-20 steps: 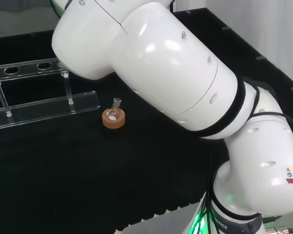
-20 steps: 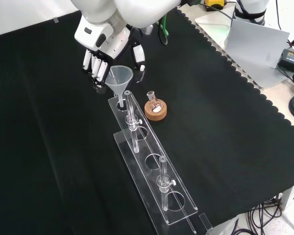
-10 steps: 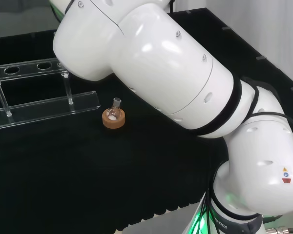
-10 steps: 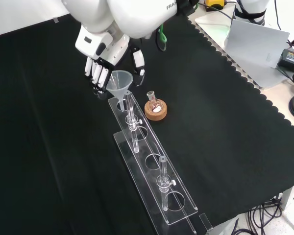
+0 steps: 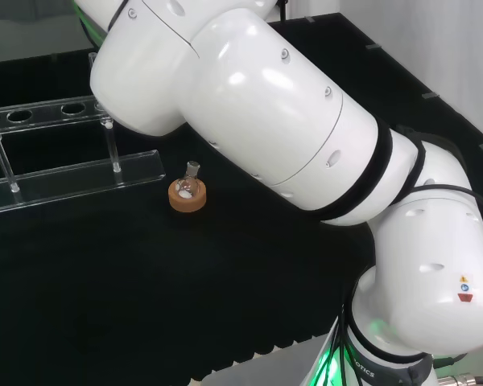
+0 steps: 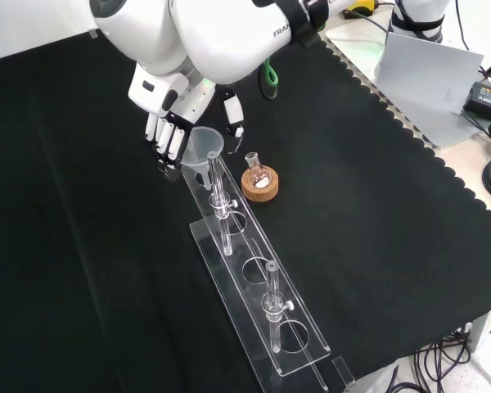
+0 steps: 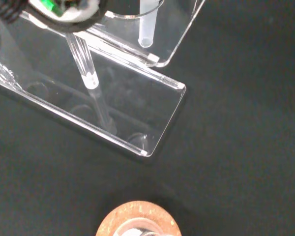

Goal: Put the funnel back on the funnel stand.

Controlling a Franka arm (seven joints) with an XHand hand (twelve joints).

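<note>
Funnel (image 6: 204, 142) sitting in funnel stand (image 6: 258, 288), end hole.
Hand (image 6: 173, 123) opening around its bowl, fingers releasing it.

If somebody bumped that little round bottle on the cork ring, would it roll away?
Probably not far. The small flask has a round belly, which would roll on bare cloth, but here it sits cupped in the cork ring, and that ring lies flat and wide. It looks like clear glass, so likely breakable. Its narrow neck stands upright, so a hard knock might tip it out.
</note>
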